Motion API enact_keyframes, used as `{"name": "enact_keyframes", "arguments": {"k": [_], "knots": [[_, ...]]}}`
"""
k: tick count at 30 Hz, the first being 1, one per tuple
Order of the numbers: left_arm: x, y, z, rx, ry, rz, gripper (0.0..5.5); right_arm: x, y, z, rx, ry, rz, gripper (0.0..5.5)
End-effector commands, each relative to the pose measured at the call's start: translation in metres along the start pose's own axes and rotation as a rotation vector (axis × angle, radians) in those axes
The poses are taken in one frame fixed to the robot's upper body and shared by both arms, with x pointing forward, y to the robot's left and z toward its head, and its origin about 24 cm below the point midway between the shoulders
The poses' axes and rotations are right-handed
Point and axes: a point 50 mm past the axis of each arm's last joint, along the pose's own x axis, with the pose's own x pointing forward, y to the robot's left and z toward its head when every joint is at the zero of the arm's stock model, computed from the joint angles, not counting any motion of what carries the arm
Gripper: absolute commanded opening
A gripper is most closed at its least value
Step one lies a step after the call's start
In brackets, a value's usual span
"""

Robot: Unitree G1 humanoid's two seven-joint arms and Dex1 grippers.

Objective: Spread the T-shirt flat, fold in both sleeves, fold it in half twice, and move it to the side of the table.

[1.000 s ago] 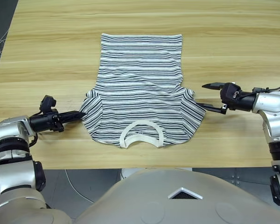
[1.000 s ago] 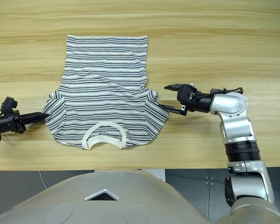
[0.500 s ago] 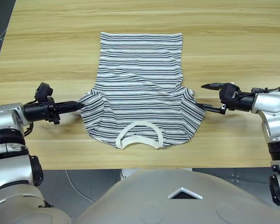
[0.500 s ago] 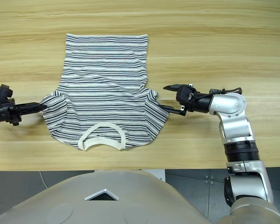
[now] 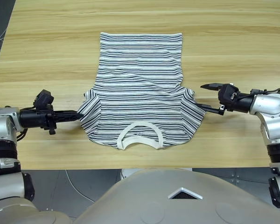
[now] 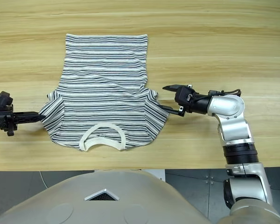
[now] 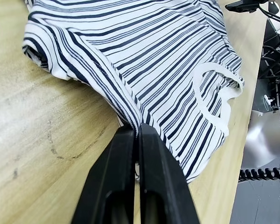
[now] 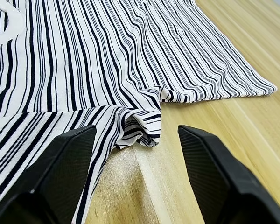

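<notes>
A black-and-white striped T-shirt (image 5: pixel 137 88) lies on the wooden table (image 5: pixel 233 37), with its white collar (image 5: pixel 140 134) toward the near edge and its hem at the far side. Both sleeves stick out to the sides, mostly flat. My left gripper (image 5: pixel 79 114) lies low at the shirt's left side, shut on the left sleeve's edge; the left wrist view shows its fingers (image 7: pixel 151 158) pressed together with the striped fabric (image 7: pixel 144 60) pinched at their tips. My right gripper (image 5: pixel 199 96) is open just off the right sleeve (image 8: pixel 140 123), with one finger on each side of the sleeve's folded corner.
Bare wood stretches to the left, right and far side of the shirt. The table's near edge (image 5: pixel 60 164) runs just below the collar. The table's left edge (image 5: pixel 3 42) drops to dark floor.
My left gripper has risen a little with the sleeve's edge; the shirt's left side has barely shifted. The right gripper has barely moved.
</notes>
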Motion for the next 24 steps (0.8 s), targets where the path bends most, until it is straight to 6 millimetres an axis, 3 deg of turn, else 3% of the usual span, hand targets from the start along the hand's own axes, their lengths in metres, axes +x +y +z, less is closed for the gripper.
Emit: {"name": "enact_keyframes", "arguments": {"k": [1,11,24], "knots": [[-0.005,-0.001,0.018,0.053,-0.010,0.030,0.13,0.004,0.000,0.002,-0.002,-0.010,-0.004,3.24],[0.016,-0.010,0.032,0.118,0.014,-0.037,0.13,0.007,-0.001,0.002,-0.004,-0.020,-0.010,3.24],[0.067,-0.024,0.043,0.204,0.075,-0.154,0.13,0.011,0.000,-0.001,0.002,-0.030,-0.019,3.24]]}}
